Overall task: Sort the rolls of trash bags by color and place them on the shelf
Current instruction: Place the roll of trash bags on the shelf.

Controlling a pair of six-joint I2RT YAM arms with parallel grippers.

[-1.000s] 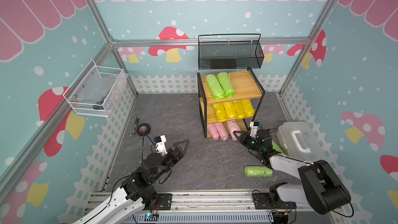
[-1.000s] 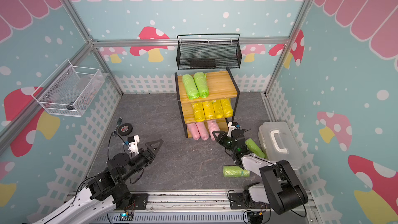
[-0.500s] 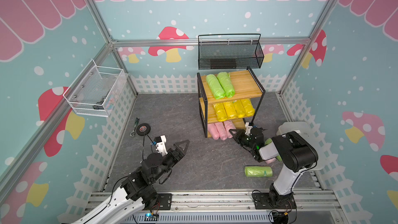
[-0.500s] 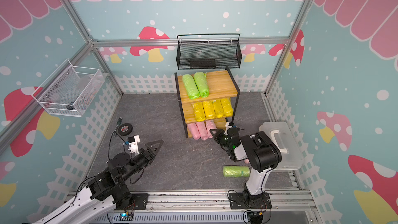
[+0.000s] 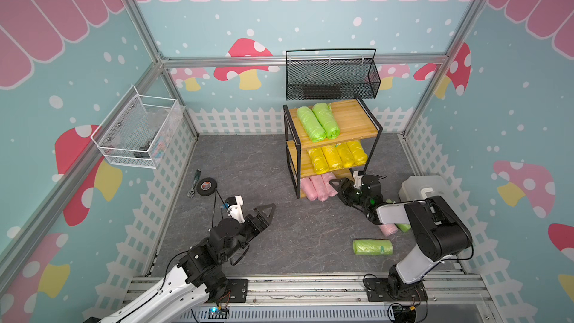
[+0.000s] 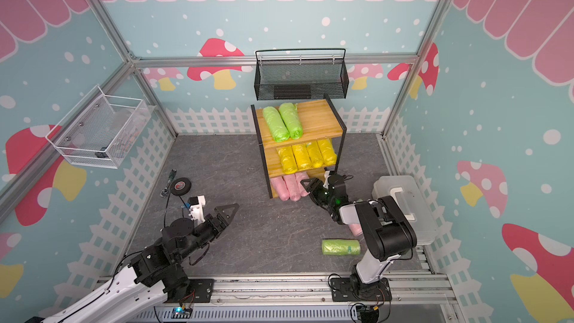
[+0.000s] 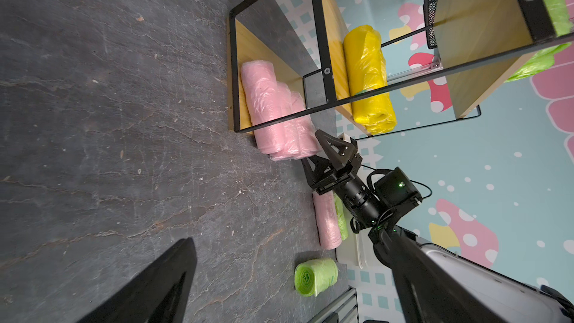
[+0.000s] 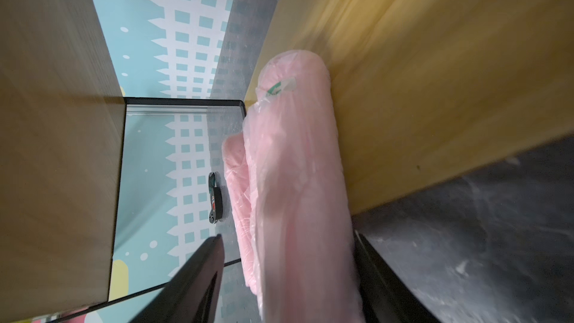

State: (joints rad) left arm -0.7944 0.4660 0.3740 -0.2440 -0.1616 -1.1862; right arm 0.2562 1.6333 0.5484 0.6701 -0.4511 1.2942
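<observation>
While right pincer [image 8: 287,237] sits parted loosely around pink roll [image 8: 292,150] at bottom shelf [image 8: 435,88] front edge, left pincer [image 5: 264,212] gapes empty.

Shelf [image 5: 354,119]: three light wooden boards in a thin black frame, upright, at 1 o'clock of the floor.
Top green rolls [image 5: 318,122]: two, side by side, on the 9 o'clock half of the top board.
Yellow rolls [image 5: 338,156]: four in a row, middle board.
Shelf pink rolls [image 5: 321,186]: three on the bottom board, ends sticking out toward 6 o'clock.
Floor pink roll [image 5: 388,229]: 5 o'clock from the shelf, partly hidden.
Second green roll [image 5: 403,227]: just beside it, at 3 o'clock.
Single green roll [image 5: 372,247]: crosswise on the floor, 7 o'clock from both.
</observation>
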